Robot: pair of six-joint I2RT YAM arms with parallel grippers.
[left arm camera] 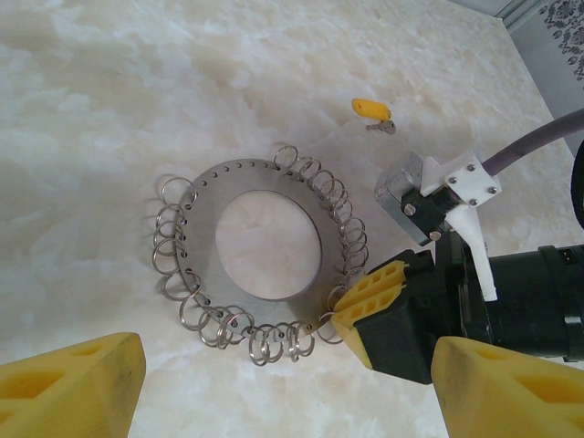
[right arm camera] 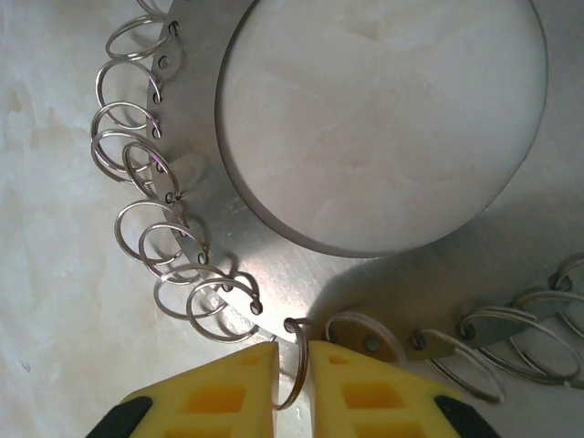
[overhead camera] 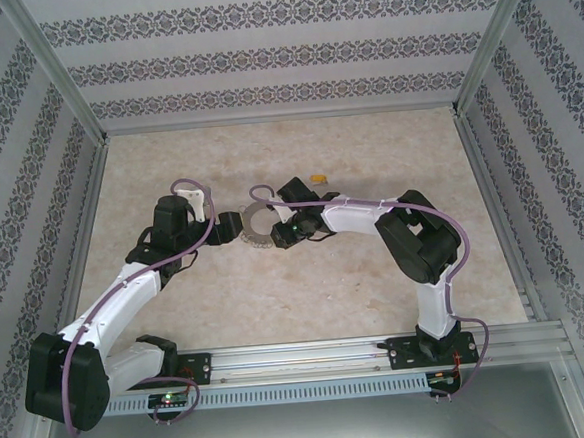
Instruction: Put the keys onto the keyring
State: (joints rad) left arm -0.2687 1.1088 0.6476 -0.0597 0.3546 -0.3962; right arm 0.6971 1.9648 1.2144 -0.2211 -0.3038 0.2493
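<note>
The keyring (overhead camera: 250,228) (left arm camera: 203,219) (right arm camera: 274,260) lies flat on the table's middle, a grey metal disc with a wide hole and thin wire loops round its rim. My right gripper (overhead camera: 277,231) (left arm camera: 352,307) (right arm camera: 292,383) sits at its right rim, the yellow fingers part open around one upright wire loop (right arm camera: 297,365). My left gripper (overhead camera: 234,226) (left arm camera: 287,397) hovers just left of the ring, wide open and empty. The small yellow key (overhead camera: 318,179) (left arm camera: 370,109) lies on the table beyond the ring, apart from both grippers.
The marble-patterned table (overhead camera: 388,152) is walled by patterned panels (overhead camera: 281,54) and metal posts on three sides. A metal rail (overhead camera: 312,356) with both arm bases runs along the near edge. The right arm's cable (left arm camera: 529,151) arches over its wrist.
</note>
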